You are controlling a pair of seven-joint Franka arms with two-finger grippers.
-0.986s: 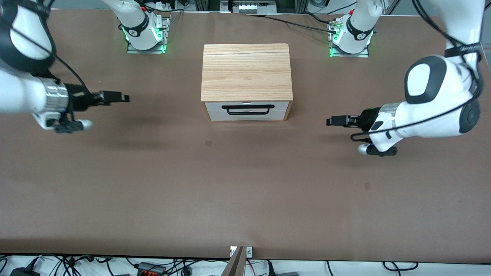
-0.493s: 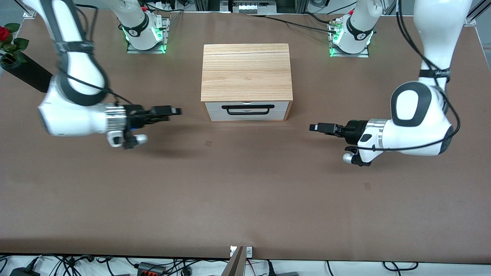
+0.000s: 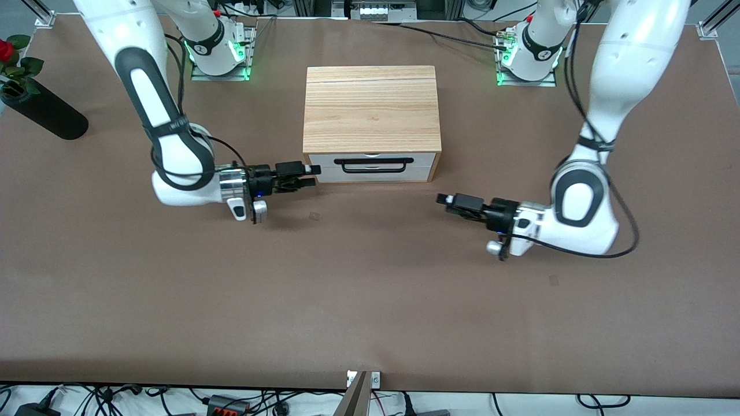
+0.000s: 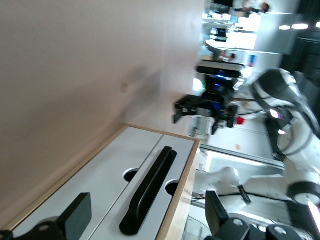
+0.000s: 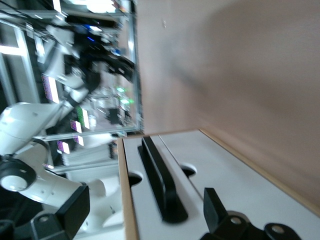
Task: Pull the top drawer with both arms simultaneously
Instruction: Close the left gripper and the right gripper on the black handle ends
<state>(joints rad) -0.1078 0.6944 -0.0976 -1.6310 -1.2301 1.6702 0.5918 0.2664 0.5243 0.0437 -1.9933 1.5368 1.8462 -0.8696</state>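
The top drawer (image 3: pixel 372 158) is closed in the wooden box (image 3: pixel 371 110), its white front above the second drawer front (image 3: pixel 372 175). Its black bar handle (image 3: pixel 374 160) is free. My right gripper (image 3: pixel 311 174) is open, well above the table beside the box's front corner at the right arm's end. My left gripper (image 3: pixel 446 201) is open, well above the table in front of the box toward the left arm's end. In the left wrist view the handle (image 4: pixel 150 192) lies between my open fingers (image 4: pixel 75 217). In the right wrist view the handle (image 5: pixel 160 182) lies between my open fingers (image 5: pixel 214 205).
A black vase (image 3: pixel 43 112) holding a red rose (image 3: pixel 6 49) lies at the right arm's end of the table. The arm bases (image 3: pixel 219 55) stand farther from the camera than the box. Brown table (image 3: pixel 370 300) stretches in front of the drawers.
Both arms have swung in from the table's ends toward the box. The right gripper now sits by the box's front corner; the left gripper has come closer and lower.
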